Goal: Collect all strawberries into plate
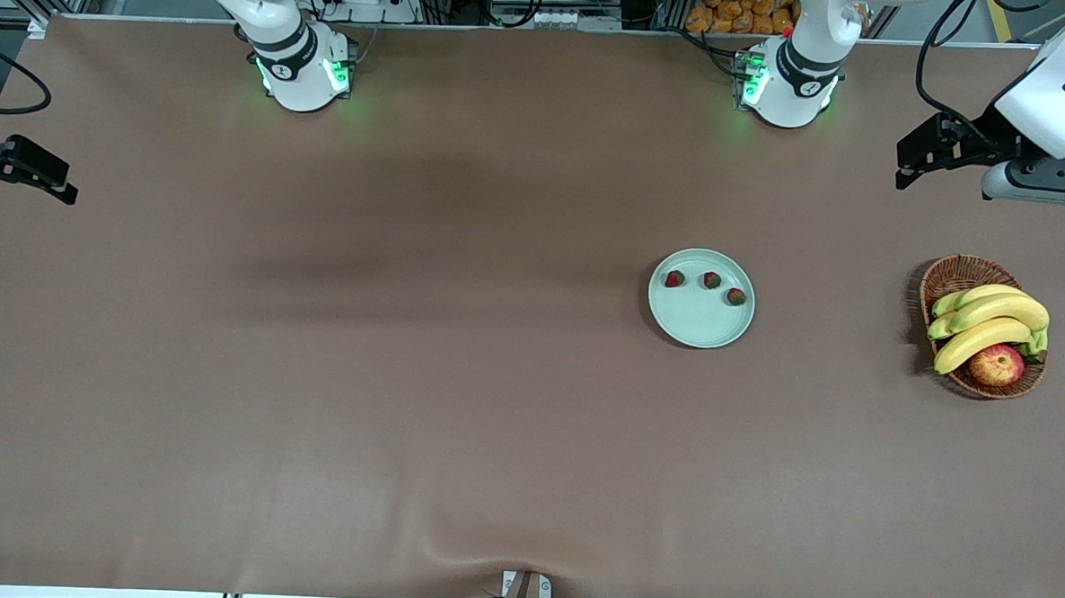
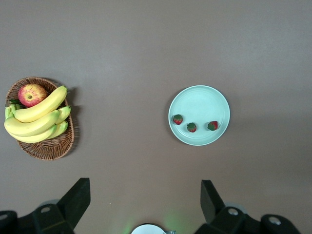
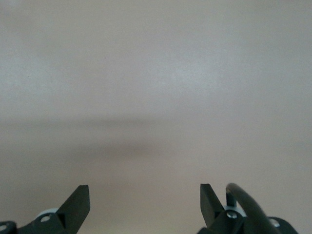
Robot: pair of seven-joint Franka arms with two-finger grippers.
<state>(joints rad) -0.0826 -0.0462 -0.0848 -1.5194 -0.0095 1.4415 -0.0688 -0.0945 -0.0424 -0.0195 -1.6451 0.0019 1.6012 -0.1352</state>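
Note:
The pale mint-green plate (image 1: 698, 326) lies on the brown table, toward the left arm's end. Three strawberries lie on it, along the part of it farthest from the front camera: one (image 1: 674, 278), a second (image 1: 711, 280) and a third (image 1: 736, 296). The left wrist view shows the plate (image 2: 200, 100) and the three berries (image 2: 177, 119), (image 2: 191, 127), (image 2: 212, 126). My left gripper (image 1: 903, 165) is open and empty, up in the air near the table's end, also in its wrist view (image 2: 145, 184). My right gripper (image 1: 66, 184) is open and empty at the right arm's end, over bare table (image 3: 144, 187).
A brown wicker basket (image 1: 956, 273) with bananas (image 1: 990, 323) and a red-yellow apple (image 1: 997, 364) stands at the left arm's end of the table, beside the plate. It also shows in the left wrist view (image 2: 48, 148).

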